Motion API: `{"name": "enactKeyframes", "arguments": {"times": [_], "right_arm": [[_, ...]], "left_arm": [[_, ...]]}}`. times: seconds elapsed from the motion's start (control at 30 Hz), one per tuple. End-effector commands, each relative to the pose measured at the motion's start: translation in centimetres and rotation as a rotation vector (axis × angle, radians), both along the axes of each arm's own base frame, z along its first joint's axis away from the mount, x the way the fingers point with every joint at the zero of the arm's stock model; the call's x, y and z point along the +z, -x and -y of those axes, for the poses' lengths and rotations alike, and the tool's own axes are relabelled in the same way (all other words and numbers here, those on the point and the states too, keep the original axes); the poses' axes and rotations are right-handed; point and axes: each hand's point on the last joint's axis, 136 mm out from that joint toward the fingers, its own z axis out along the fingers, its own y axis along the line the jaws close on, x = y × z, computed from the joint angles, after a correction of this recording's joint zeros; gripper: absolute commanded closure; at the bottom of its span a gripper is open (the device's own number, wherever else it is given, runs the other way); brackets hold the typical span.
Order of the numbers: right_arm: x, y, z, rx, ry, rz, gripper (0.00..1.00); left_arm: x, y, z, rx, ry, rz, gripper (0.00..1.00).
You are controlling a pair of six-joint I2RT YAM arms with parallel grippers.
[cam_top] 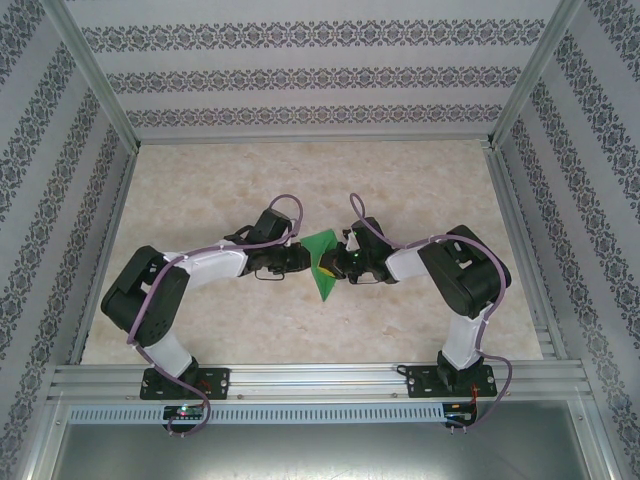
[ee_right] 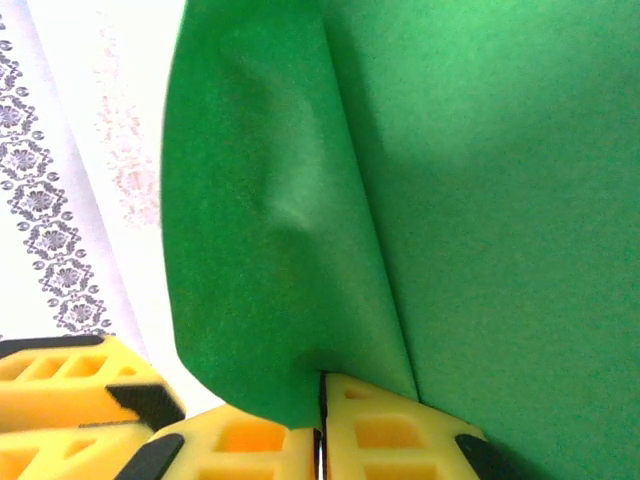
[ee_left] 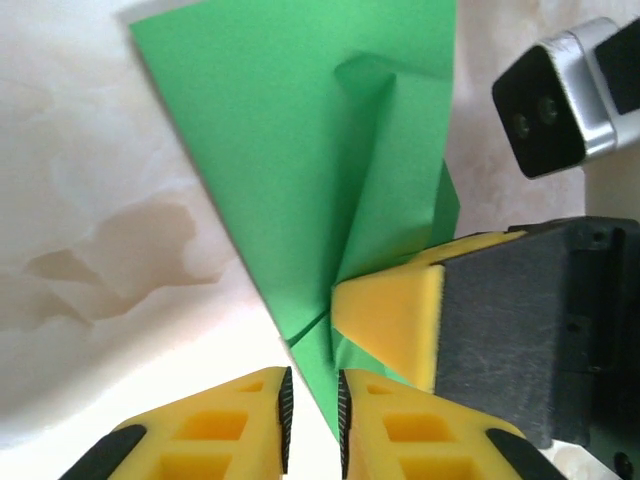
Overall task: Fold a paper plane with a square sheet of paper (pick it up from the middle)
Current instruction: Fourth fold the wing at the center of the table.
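The folded paper lies between the two grippers, its long axis running far-to-near across their line, pinched at a fold by the closed right gripper (the one firm hold), while the left gripper, jaws a slit apart, has the paper's lower tip at its gap, apparently unclamped.

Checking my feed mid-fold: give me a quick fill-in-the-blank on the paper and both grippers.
1. The sheet of paper held up between the two arms is bright ____.
2. The right gripper is ____ on the sheet.
3. The fingers of the left gripper stand slightly ____, the sheet's tip between them.
Missing words: green; shut; apart.
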Motion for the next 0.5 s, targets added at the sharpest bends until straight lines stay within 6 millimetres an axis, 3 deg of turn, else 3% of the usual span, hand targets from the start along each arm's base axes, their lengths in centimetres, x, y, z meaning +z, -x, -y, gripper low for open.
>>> {"name": "enactKeyframes", "arguments": {"times": [0.0,0.17,0.47], "right_arm": [[-2.3,1.4,0.8,0.015,0.043,-0.04,0.87],[-2.4,1.7,0.8,0.029,0.031,-0.029,0.76],[-2.4,2.0,0.7,0.047,0.016,-0.012,0.7]], "left_arm": [[0.2,-1.0,-0.2,0.046,0.026,0.018,0.75],[0.2,-1.6,0.2,0.061,0.061,0.015,0.71],[-0.3,-2.7,0.3,0.083,0.107,-0.016,0.67]]}}
